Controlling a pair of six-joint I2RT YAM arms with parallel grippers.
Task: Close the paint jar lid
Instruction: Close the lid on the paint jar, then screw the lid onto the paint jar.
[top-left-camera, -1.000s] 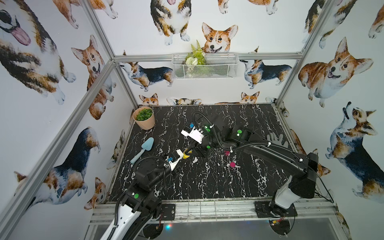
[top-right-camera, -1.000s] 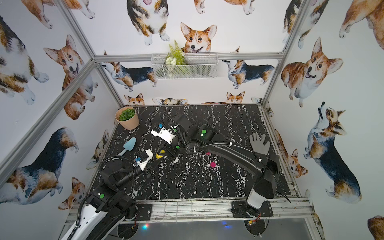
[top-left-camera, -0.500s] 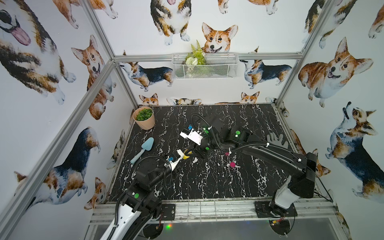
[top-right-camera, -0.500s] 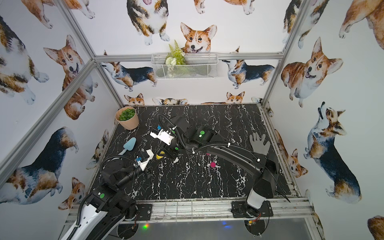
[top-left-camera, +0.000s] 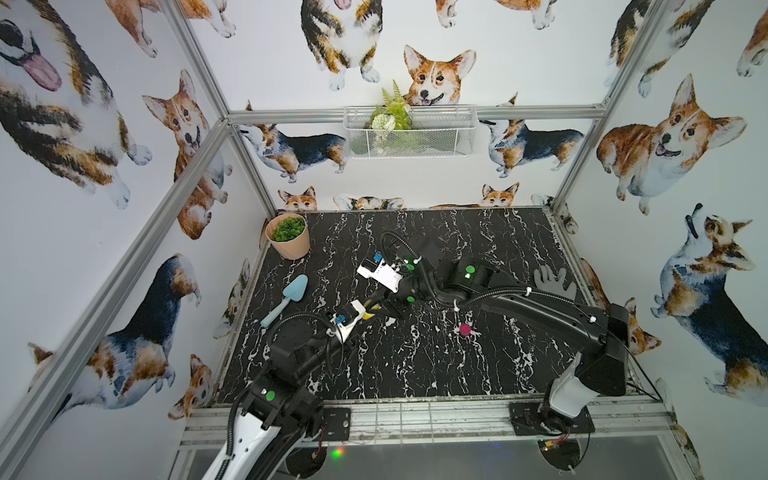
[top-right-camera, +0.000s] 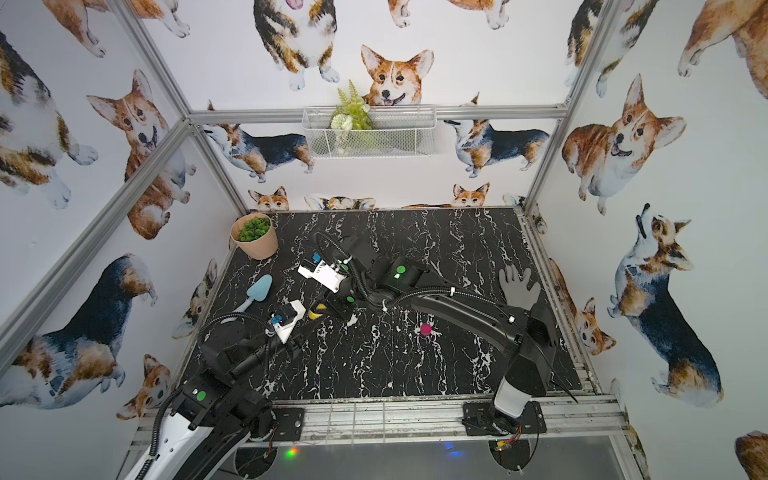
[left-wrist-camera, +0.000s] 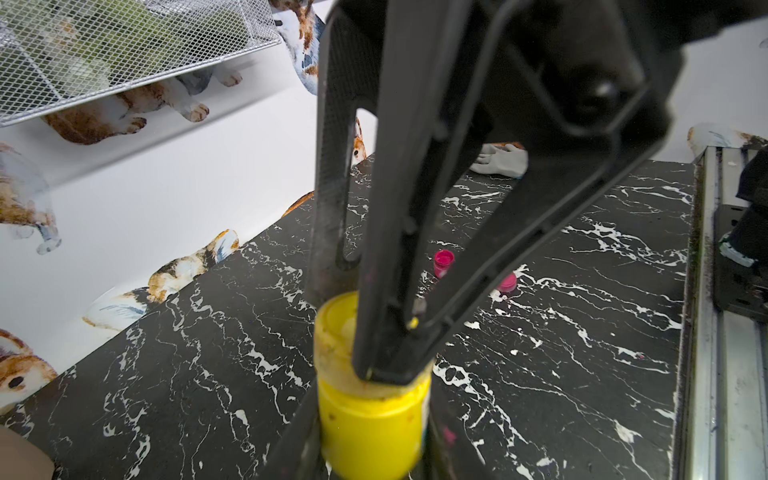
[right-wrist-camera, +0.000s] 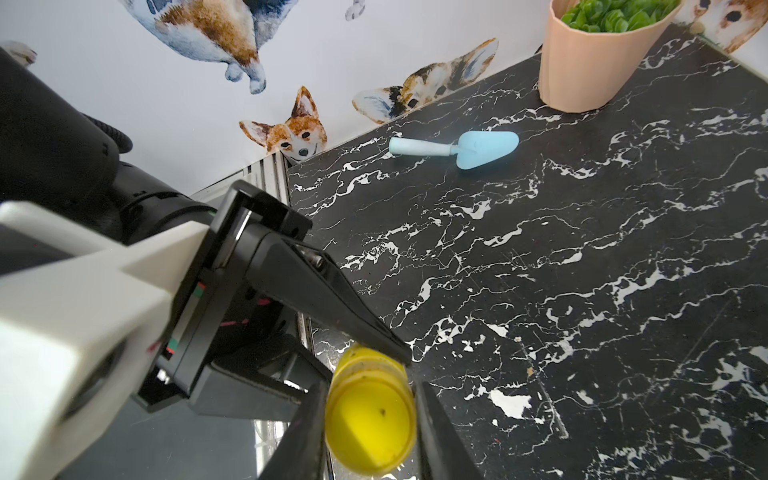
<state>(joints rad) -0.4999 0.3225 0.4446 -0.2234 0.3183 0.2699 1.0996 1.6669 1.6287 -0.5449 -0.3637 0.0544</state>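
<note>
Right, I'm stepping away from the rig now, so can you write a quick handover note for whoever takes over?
Left gripper: jaws shut on the body of the yellow paint jar.
Right gripper: jaws shut on the yellow lid, which sits on the jar's mouth.
Done: lid brought onto the jar, both arms holding.
Left: the pictures do not show whether it is tight. Probably finish the twist, then release.
Elsewhere: a pink jar and pink cap, apart from each other.
</note>
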